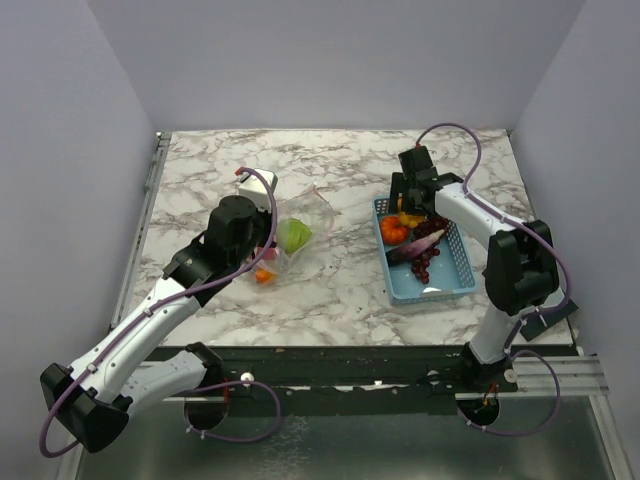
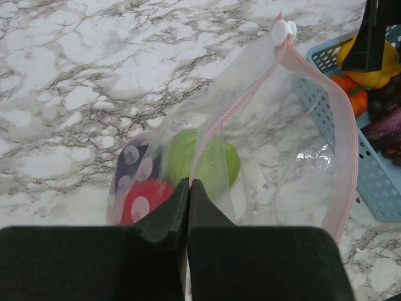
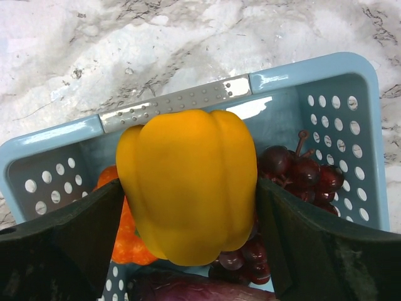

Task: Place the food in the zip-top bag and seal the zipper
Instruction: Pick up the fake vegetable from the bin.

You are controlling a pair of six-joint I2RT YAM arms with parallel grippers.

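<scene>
Right gripper (image 3: 188, 210): jaws spread about as wide as the yellow pepper (image 3: 188, 182) and clamped on its two sides. The pepper hangs between the fingers over the far end of the light-blue basket (image 3: 175, 103), just inside the rim. I cannot tell if its underside touches the pieces below.
- Below and right of the pepper: dark red grapes (image 3: 301, 172).
- Below and left: an orange piece (image 3: 125, 241).
- At the near edge: a purple eggplant (image 3: 200, 291), partly cut off.

Right arm (image 1: 520, 265): folded at the elbow by the table's right edge, forearm reaching back and left over the basket.

Left gripper (image 2: 189, 188): fingertips pressed together, no gap, pinching the mouth edge of the zip-top bag (image 2: 276, 144) where the pink zipper (image 2: 348, 144) meets them.
- The mouth gapes open. The two strips arc away from each other and join at a white slider (image 2: 283, 29) at the far end.
- Inside the bag, just beyond the fingertips: a green piece (image 2: 207, 160) and a red piece with pale dots (image 2: 147, 200).
- The bag lies on the marble table (image 2: 75, 75), left of the basket and apart from it.

Left arm (image 1: 150, 320): stretched diagonally from its near-left base to the bag.
</scene>
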